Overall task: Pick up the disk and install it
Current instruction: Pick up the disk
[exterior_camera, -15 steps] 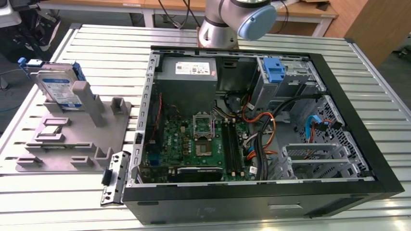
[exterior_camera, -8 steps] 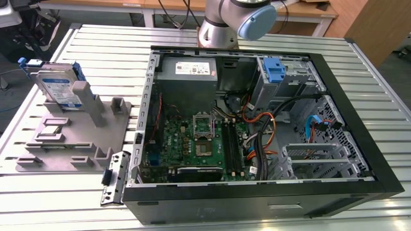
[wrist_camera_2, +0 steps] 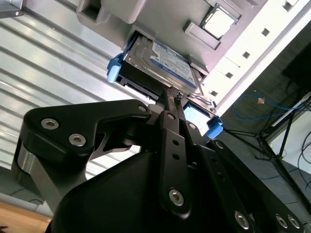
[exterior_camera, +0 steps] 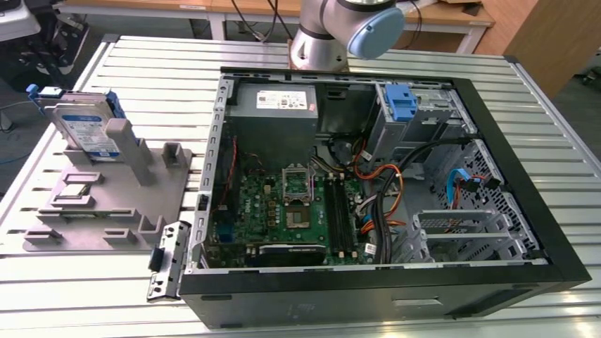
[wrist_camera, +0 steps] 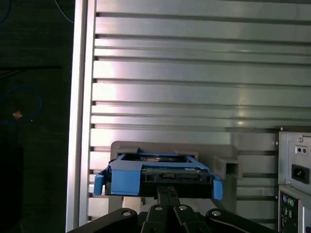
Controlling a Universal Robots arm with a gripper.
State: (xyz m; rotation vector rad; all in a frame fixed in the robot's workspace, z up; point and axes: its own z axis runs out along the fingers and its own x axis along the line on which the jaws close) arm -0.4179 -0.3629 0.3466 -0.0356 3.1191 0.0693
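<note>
Exterior view: grey post [exterior_camera: 122, 149] before upright disk [exterior_camera: 83, 130]

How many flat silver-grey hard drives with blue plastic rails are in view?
1: the silver-grey hard drive stands upright in the grey plastic holder, on the exterior view's left of the open black computer case. More may hide inside it.

Slatted metal table [exterior_camera: 75, 282], wooden desk [exterior_camera: 451, 20], grey floor [exterior_camera: 582, 123]

I can't make out any print from here. The disk [wrist_camera_2: 167, 60] carries a white-and-blue label, its lettering too small for me to read. The white sticker [exterior_camera: 284, 100] on the grey box [exterior_camera: 242, 105] at the far end of the computer case [exterior_camera: 376, 310] is just as illegible.
</note>
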